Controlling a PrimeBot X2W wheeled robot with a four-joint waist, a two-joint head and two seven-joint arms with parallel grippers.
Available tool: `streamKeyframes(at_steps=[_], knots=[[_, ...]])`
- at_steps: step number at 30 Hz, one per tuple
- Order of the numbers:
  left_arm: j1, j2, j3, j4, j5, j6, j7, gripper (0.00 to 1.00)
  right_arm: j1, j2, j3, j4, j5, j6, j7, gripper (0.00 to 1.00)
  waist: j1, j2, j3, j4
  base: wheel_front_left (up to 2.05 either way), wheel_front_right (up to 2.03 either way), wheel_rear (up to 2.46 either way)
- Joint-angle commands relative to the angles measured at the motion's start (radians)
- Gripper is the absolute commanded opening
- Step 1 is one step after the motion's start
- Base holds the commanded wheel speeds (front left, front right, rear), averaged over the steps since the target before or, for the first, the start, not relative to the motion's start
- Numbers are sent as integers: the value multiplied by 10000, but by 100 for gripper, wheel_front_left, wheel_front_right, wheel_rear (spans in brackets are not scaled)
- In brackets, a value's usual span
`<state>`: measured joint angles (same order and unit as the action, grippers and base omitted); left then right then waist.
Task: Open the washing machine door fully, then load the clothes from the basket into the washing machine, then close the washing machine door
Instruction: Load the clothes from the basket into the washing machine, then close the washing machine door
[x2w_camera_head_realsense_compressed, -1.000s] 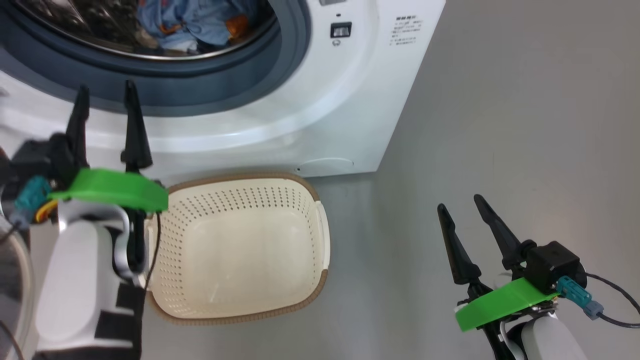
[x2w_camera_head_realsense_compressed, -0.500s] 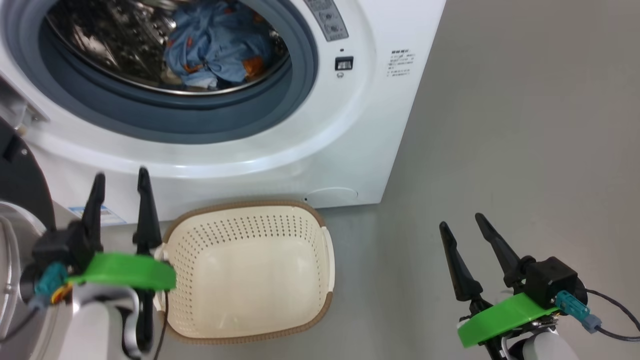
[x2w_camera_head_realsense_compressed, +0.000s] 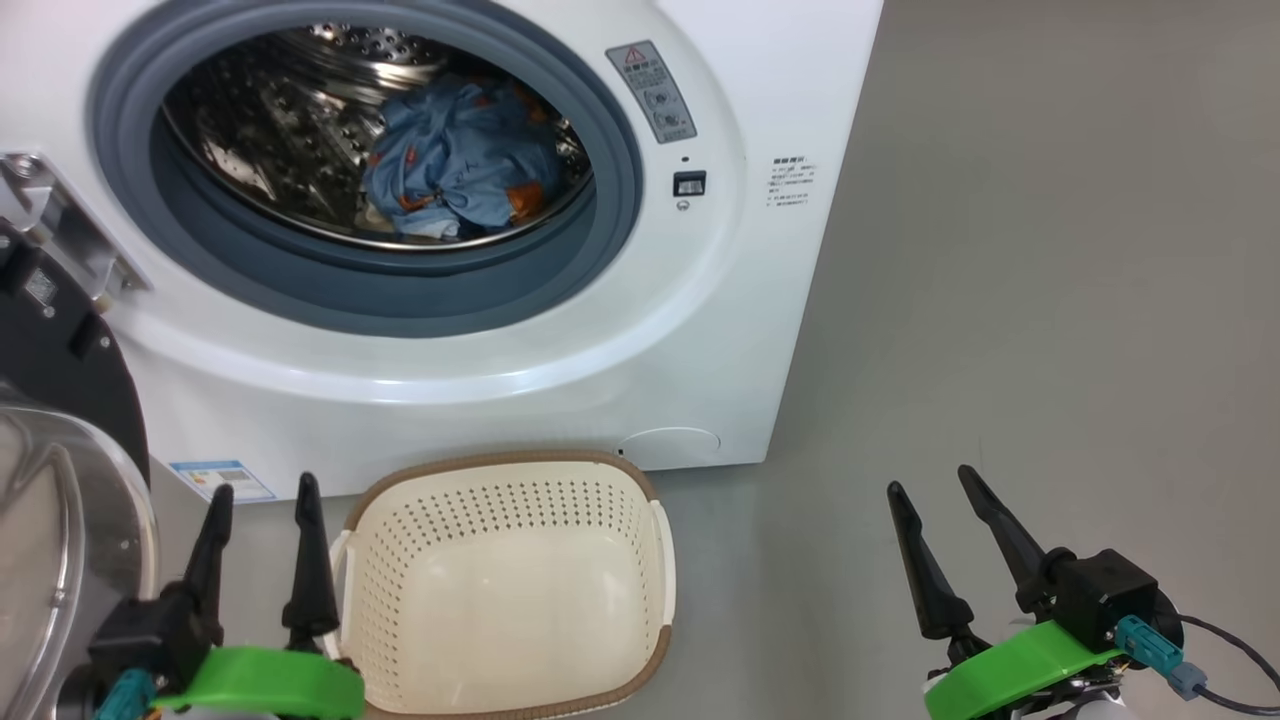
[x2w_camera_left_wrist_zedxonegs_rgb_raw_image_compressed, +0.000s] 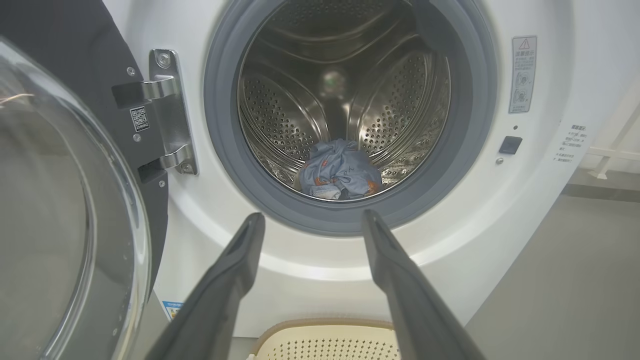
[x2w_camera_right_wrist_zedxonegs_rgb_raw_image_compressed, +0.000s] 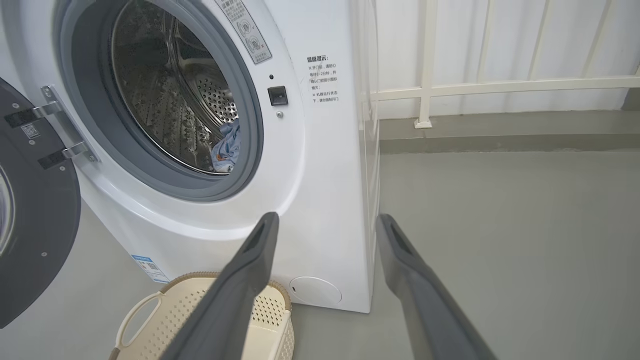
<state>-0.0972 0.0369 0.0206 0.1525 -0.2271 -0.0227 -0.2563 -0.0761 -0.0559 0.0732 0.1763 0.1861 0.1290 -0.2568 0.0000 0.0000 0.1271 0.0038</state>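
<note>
a: where are the clothes (x2w_camera_head_realsense_compressed: 455, 170)?
b: upper centre of the head view, bundled in the drum (x2w_camera_head_realsense_compressed: 270, 150) of the washer (x2w_camera_head_realsense_compressed: 700, 330). the door (x2w_camera_head_realsense_compressed: 60, 560) stands open at the left edge.
a: the basket (x2w_camera_head_realsense_compressed: 500, 462)?
b: bottom centre, before the washer (cream, brown rim).
a: grippers?
b: left gripper (x2w_camera_head_realsense_compressed: 263, 487) lower left, just beside the basket; right gripper (x2w_camera_head_realsense_compressed: 929, 480) lower right, well apart. both jaws spread.

I see a white washer (x2w_camera_head_realsense_compressed: 700, 330) with a grey-blue ring (x2w_camera_head_realsense_compressed: 400, 300) and a shiny steel drum (x2w_camera_head_realsense_compressed: 270, 150) dotted with holes. The clothes (x2w_camera_head_realsense_compressed: 460, 160) are blue with orange patches. The basket (x2w_camera_head_realsense_compressed: 510, 500) is cream, hole-dotted and brown-rimmed. The door (x2w_camera_right_wrist_zedxonegs_rgb_raw_image_compressed: 45, 225) is black and the floor (x2w_camera_head_realsense_compressed: 1050, 300) is grey.
</note>
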Motion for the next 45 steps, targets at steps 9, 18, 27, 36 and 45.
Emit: streamKeyframes(at_steps=[9, 18, 27, 36, 45], knots=[[725, 136, 65, -1010, -288, 472, -55, 100, 102, -75, 166, -361, -103, 17, -49, 100, 0, 0, -470, 123, 0, 0, 0], [1170, 135, -73, -1179, -340, 580, -55, 100, 240, -56, 58, -561, -259, 17, -49, 100, 0, 0, -715, 168, 0, 0, 0], [1567, 134, -203, -1262, -246, 733, -55, 100, 373, -40, -65, -676, -344, 17, -49, 100, 0, 0, -880, 175, 0, 0, 0], [1703, 134, -343, -1406, -440, 855, -55, 100, 405, -19, -122, -745, -357, 17, -49, 100, 0, 0, -845, 173, 0, 0, 0], [1674, 134, -408, -1477, -474, 872, -55, 100, 350, -4, -105, -728, -369, 17, -49, 100, 0, 0, -764, 174, 0, 0, 0]])
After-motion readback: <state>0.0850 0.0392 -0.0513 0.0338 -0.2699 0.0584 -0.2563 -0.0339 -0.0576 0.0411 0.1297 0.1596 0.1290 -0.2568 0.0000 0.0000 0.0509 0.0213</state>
